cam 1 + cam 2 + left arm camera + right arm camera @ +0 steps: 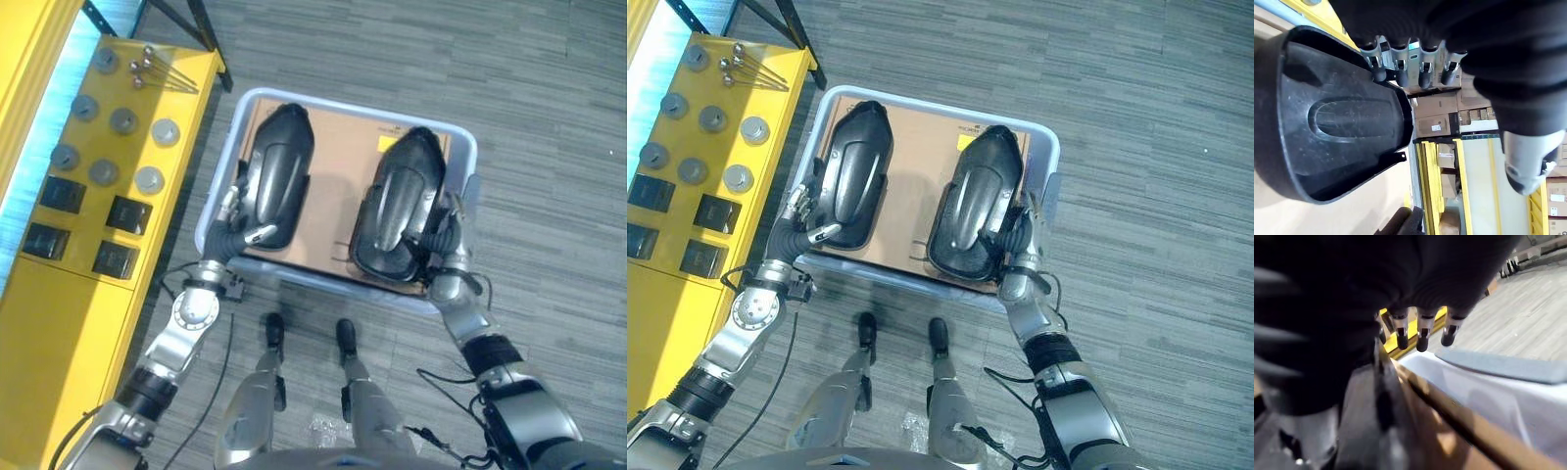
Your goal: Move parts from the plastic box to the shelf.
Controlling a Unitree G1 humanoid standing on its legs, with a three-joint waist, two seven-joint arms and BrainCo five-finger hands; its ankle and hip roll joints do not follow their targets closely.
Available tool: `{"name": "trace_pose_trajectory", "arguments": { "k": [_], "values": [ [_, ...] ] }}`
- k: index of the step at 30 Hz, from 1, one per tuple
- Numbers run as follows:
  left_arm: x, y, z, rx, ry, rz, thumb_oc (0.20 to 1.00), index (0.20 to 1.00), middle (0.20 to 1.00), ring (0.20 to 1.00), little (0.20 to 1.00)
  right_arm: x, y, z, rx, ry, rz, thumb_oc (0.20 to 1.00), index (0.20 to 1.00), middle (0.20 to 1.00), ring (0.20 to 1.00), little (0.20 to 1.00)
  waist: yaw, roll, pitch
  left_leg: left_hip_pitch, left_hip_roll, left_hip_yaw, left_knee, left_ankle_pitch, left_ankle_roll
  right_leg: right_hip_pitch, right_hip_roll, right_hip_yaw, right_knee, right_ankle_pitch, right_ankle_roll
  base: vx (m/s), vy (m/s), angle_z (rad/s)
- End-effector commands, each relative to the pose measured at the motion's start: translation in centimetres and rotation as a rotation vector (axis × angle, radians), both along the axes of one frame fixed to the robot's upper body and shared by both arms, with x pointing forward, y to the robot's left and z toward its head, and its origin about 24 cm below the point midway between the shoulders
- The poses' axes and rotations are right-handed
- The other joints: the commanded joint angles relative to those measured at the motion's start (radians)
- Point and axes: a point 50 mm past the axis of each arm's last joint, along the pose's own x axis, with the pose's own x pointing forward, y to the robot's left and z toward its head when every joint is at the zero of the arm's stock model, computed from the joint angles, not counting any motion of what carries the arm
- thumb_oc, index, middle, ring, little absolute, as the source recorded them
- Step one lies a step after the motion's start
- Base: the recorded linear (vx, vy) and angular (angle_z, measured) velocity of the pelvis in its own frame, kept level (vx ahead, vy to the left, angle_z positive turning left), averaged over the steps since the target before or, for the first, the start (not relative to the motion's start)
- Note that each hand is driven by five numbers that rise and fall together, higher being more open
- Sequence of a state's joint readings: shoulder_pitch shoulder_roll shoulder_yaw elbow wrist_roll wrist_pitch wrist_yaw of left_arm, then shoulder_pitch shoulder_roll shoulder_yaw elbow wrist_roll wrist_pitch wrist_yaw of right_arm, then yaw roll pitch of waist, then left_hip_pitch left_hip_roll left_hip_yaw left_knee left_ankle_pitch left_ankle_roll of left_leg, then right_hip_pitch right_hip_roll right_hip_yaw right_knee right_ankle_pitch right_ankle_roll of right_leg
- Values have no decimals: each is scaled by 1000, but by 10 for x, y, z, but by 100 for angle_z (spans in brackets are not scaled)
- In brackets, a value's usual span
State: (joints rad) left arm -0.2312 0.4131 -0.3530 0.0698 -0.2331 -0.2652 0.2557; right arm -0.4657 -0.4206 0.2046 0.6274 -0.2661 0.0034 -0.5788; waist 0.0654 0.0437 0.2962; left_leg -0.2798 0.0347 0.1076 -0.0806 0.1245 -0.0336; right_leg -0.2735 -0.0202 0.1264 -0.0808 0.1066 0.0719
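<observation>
Two black parts lie in the plastic box (460,137) on its cardboard liner. Left hand (238,217) is open at the left part (279,171) at the box's left edge; right hand (446,240) at the right part (397,201), grasp state indeterminate. Risk: shallow edge grips slipping on lift

The left hand (238,217) sits at the outer edge of the left black part (279,176), centre-left of the frame, and its palm is covered by that part. The right hand (446,240) is mostly tucked behind the right black part (400,206), right of centre; whether its fingers grip cannot be told. The cardboard sheet (338,181) hides the floor of the plastic box (465,147). At the left edge the yellow shelf (59,323) is cut off. In the right wrist view the nearest surfaces are blurred.
</observation>
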Motion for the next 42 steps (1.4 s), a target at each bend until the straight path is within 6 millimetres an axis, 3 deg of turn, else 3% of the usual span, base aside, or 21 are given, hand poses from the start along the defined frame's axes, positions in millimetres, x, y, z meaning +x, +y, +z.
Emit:
{"name": "trace_pose_trajectory", "arguments": {
  "k": [1, 4, 10, 17, 21, 24, 25, 26, 30, 32, 33, 37, 42],
  "values": [
    [0, 1, 16, -12, -102, -16, 1000, 1000, 1000, 1000, 1000, 3, 0, -7, 27, 78, 25, 200, 200, 200, 200, 200, 21, -26, -25, 20, 29, 8, 157, -241, -43, -8, -66, -37, 78, -145, 103, 0, 0, 0],
    [0, 4, 15, -3, -95, -9, 1000, 1000, 1000, 1000, 1000, 0, -4, -21, 107, 140, 3, 200, 200, 200, 200, 200, 22, -30, -27, 22, 28, 8, 168, -247, -42, -5, -65, -39, 81, -146, 102, -8, -9, 1],
    [-3, 13, 10, 10, -59, 7, 1000, 1000, 1000, 1000, 1000, -12, -20, -29, 135, 168, -27, 200, 200, 200, 200, 200, 17, -43, -43, 52, 30, 8, 166, -253, -38, 21, -64, -38, 83, -154, 100, 1, -19, 3],
    [-5, 27, 16, 39, -76, 33, 1000, 1000, 1000, 1000, 1000, -30, -52, -19, 85, 105, -92, 200, 200, 200, 200, 200, 3, -59, -82, 123, 34, 21, 144, -259, -33, 76, -63, -40, 88, -172, 101, 1, -13, 7],
    [-4, 31, 17, 29, -73, 46, 1000, 1000, 1000, 1000, 1000, -40, -67, -1, -30, 39, -99, 200, 200, 200, 200, 200, -12, -64, -117, 181, 37, 34, 134, -265, -29, 120, -64, -47, 100, -189, 104, 9, 12, -1],
    [-3, 25, 11, -80, -6, -11, 1000, 1000, 1000, 1000, 1000, -44, -71, 17, -109, -18, -87, 200, 200, 200, 200, 200, -28, -65, -146, 232, 43, 52, 124, -270, -28, 156, -65, -43, 109, -201, 109, 16, 29, -8],
    [-1, 22, 10, -113, 21, -42, 1000, 1000, 1000, 1000, 1000, -42, -68, 35, -172, -81, -62, 200, 200, 200, 200, 200, -38, -66, -164, 257, 45, 65, 120, -272, -28, 172, -63, -40, 114, -206, 111, -9, 27, -15],
    [-1, 22, 10, -114, 22, -44, 1000, 1000, 1000, 1000, 1000, -43, -69, 35, -173, -80, -64, 200, 200, 200, 200, 200, -34, -65, -161, 263, 45, 68, 117, -272, -28, 176, -62, -37, 114, -206, 111, -15, 31, -21],
    [3, 8, -1, -201, 112, -116, 1000, 1000, 1000, 1000, 1000, -43, -61, 76, -280, -248, -27, 200, 200, 200, 200, 200, -55, -69, -202, 328, 59, 106, 115, -281, -29, 213, -56, -17, 132, -216, 118, 10, 17, -26],
    [3, 8, -1, -202, 113, -117, 1000, 1000, 1000, 1000, 1000, -44, -61, 76, -281, -247, -29, 200, 200, 200, 200, 200, -52, -68, -200, 333, 59, 109, 114, -281, -30, 217, -55, -15, 132, -217, 118, 6, 3, -16],
    [4, -1, -7, -229, 150, -133, 1000, 1000, 1000, 1000, 1000, -46, -54, 91, -326, -324, -11, 200, 200, 200, 200, 200, -62, -70, -216, 353, 64, 120, 117, -286, -30, 229, -51, -4, 141, -222, 119, 4, 2, -16],
    [5, -20, -22, -241, 230, -162, 1000, 1000, 1000, 1000, 1000, -54, -35, 117, -394, -497, 19, 200, 200, 200, 200, 200, -81, -69, -244, 402, 75, 144, 112, -290, -32, 255, -45, 11, 157, -234, 117, 7, -2, -22],
    [9, -35, -29, -207, 255, -162, 1000, 1000, 1000, 1000, 1000, -59, -17, 126, -400, -596, 60, 200, 200, 200, 200, 200, -99, -63, -264, 435, 80, 161, 87, -283, -34, 271, -42, 13, 159, -241, 114, 1, 0, -10]
  ]
}}
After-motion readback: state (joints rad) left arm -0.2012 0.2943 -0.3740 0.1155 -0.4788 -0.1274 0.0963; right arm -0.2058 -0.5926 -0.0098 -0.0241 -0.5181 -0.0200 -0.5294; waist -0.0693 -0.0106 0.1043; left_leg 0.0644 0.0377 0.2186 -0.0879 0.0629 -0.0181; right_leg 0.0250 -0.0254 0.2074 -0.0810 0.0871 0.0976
